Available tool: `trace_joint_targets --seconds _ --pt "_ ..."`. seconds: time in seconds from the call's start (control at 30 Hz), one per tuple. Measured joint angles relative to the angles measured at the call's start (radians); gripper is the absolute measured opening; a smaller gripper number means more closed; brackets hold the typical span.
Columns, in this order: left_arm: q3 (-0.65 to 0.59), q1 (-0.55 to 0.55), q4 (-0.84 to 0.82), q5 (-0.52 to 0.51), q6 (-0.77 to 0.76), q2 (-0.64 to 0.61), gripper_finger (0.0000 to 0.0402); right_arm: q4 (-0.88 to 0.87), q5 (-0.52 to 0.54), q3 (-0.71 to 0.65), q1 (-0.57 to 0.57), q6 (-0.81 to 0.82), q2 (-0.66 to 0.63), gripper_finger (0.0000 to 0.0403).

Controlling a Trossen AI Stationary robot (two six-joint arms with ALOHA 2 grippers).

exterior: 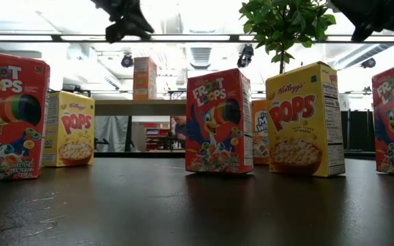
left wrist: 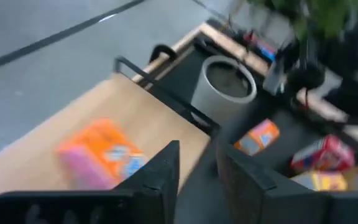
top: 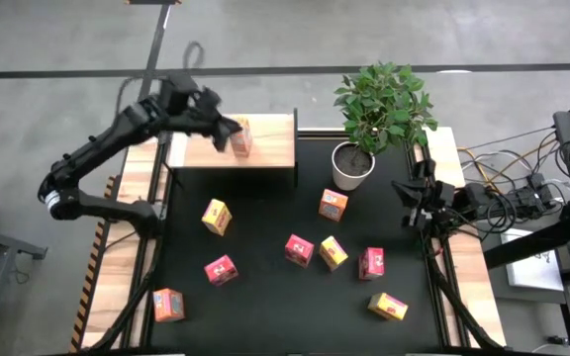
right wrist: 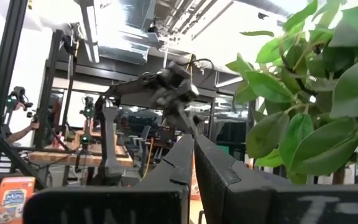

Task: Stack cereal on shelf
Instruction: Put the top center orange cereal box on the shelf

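So the left gripper (top: 228,130) hangs just left of the orange cereal box (top: 241,136) standing on the shelf (top: 265,148) at upper centre — fingers parted, nothing pinched. Eight boxes wait on the black mat below, and the right gripper (top: 411,201), pressed together, idles far right.

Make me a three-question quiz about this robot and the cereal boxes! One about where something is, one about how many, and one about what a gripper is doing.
1. Where is the orange box that is off the black mat?
A. on the shelf
B. in the plant pot
C. on the floor

2. How many cereal boxes stand on the black table?
A. three
B. eight
C. twelve

3. What is the right gripper doing?
A. carrying a yellow box
B. shut and empty, beside the plant pot
C. pressing on the shelf

Answers: 1 A, it stands on the wooden board by the left gripper. 2 B, the high view shows eight. 3 B, its fingers meet with nothing between.
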Motion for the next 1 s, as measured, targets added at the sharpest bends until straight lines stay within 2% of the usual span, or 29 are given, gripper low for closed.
trace_joint_targets --seconds 0.17,0.33,0.6,1.0 --pt "-0.007 -0.257 -0.029 -0.327 0.017 0.023 0.0037 0.015 0.000 0.000 0.000 -0.031 0.000 0.0009" --pt "-0.013 -0.347 -0.101 -0.541 -0.004 0.056 0.0005 0.014 0.000 0.000 0.000 -0.037 0.000 0.0009" --pt "-0.077 -0.351 -0.065 -0.713 -0.007 0.135 0.0001 0.012 0.000 0.000 0.000 -0.057 0.000 0.0009" --pt "-0.077 -0.350 -0.102 -0.830 -0.033 0.155 0.0001 0.011 0.001 0.000 0.000 -0.074 0.000 0.0009"
